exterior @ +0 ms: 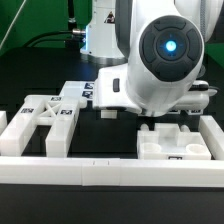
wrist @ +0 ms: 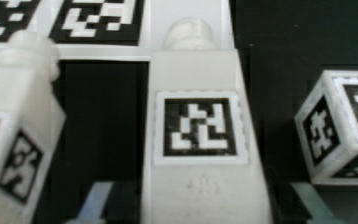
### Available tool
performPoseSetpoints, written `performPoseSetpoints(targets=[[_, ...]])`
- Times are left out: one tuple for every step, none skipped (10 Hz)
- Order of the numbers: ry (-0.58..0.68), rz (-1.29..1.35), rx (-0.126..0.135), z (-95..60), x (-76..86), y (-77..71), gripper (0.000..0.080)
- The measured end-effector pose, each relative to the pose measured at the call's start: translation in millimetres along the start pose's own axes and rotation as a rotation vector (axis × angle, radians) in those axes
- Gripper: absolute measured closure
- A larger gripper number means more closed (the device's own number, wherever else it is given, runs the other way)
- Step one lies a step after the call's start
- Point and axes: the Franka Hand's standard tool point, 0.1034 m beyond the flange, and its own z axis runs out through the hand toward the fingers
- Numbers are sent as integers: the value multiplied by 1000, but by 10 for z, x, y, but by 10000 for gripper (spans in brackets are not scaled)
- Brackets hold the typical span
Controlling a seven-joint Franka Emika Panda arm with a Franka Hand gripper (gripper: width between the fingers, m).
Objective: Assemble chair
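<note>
1. Honestly, the gripper (wrist: 194, 207) barely showed: just two blurry fingers (wrist: 98, 203) flanking a tagged white post (wrist: 197, 120), jaws partway closed. Couldn't tell if they actually pinched it.
2. The arm (exterior: 165, 60) blocked the exterior view's middle, hiding that post.
3. The cross-braced frame (exterior: 50, 118) sat at the exterior view's lower left and the seat slab (exterior: 178, 140) at its lower right, partly under the arm.

White plastic chair parts (exterior: 50, 118), stamped with black-and-white square tags (wrist: 197, 128), stand out against a black bench (exterior: 112, 135). The robot arm's glossy white casing (exterior: 150, 90) bears a dark disc (exterior: 172, 45) with a glowing blue centre.
</note>
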Motion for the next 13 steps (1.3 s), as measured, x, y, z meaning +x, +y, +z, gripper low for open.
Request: performPoseSetpoints(targets=[[0, -22, 2, -133, -63, -2, 514], [-2, -40, 1, -296, -113, -14, 514], [6, -67, 0, -486, -158, -41, 514], [16, -100, 0, -655, -193, -46, 514], [18, -115, 3, -738, -203, -30, 514], [27, -115, 3, -727, -177, -32, 514], [57, -115, 1, -749, -137, -34, 513], [62, -115, 1, -756, -137, -34, 513], [105, -130, -1, -811, -73, -21, 512], [171, -155, -6, -934, -17, 16, 512], [239, -165, -16, -1128, -48, -10, 512], [278, -188, -22, -1302, -114, -31, 512], [337, -203, -29, -1457, -112, -38, 512]])
